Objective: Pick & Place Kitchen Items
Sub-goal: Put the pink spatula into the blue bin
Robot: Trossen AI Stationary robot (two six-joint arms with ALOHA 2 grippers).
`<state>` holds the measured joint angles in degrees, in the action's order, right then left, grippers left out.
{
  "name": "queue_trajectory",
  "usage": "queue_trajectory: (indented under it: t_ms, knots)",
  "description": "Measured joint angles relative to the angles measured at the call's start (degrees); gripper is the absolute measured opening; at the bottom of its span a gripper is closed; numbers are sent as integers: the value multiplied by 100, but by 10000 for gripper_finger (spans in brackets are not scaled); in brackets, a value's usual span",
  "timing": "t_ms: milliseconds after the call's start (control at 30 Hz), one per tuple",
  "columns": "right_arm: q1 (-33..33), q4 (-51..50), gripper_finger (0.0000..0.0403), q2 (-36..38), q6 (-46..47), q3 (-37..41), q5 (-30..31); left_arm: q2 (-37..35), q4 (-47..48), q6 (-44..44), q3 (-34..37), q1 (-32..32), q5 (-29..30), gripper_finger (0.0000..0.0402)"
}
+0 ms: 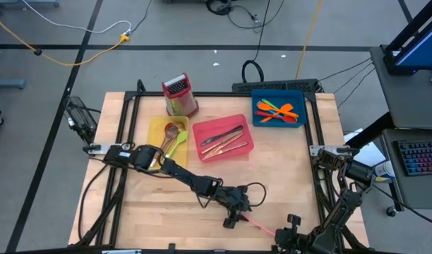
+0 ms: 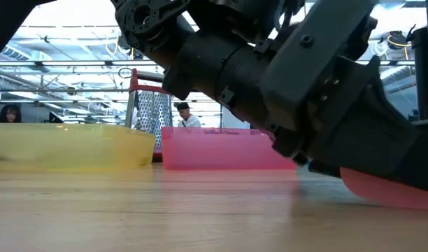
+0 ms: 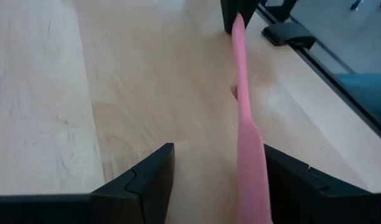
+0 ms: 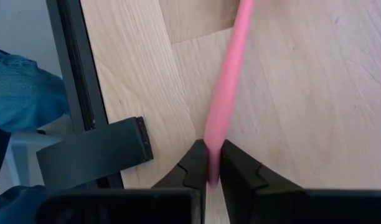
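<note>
the left arm reaches from the surface's [image 1: 131, 212] left edge across to its near middle, where the left tool [image 1: 235, 215] sits low with its fingers [image 3: 147, 180] spread wide. the blade end of a pink spatula [image 1: 257, 226] lies between them, close against one finger; whether it touches cannot be told. the spatula runs along the wood toward the near right corner. there the right tool [image 1: 292, 227] is clamped on the end of the handle, its fingers pinched together around it in the right wrist view, just beside the black frame at the near edge.

farther back, a yellow tray [image 1: 157, 127] near the left-centre holds green and copper-coloured utensils [image 1: 175, 135]. behind it an upright red-topped grater [image 1: 179, 95] stands at the far edge. a pink tray [image 1: 223, 120] just right of the yellow one holds dark and copper cutlery [image 1: 223, 141]. a blue tray [image 1: 279, 92] at the far right carries orange and green utensils [image 1: 279, 111].

bare wood lies open along the near left and between the trays and the arms. in the low view the left arm crosses the upper right of the frame, hiding the blue tray and all but a blurred pink strip of the spatula's blade.
</note>
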<state>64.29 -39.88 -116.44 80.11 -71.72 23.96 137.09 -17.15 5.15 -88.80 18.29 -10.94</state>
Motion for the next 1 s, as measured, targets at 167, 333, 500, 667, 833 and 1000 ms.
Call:
queue_trajectory:
  t_ms: [167,333,500,667,833,1000]
  knots:
    - [-7,-2,19,0,16,0,18,-17,88,-174,-1,59,1,170]
    - [-9,2,27,-2,20,0,27,-17,68,-138,-1,72,-37,76]
    - [-9,76,63,0,80,0,44,-17,89,36,-1,65,-105,19]
    - [-15,79,106,27,344,0,77,-15,66,5,1,107,1,31]
    - [-85,2,141,222,352,6,638,-45,51,-7,5,137,107,19]
    - [-379,-75,149,299,-64,8,603,-192,-243,-123,8,135,239,21]
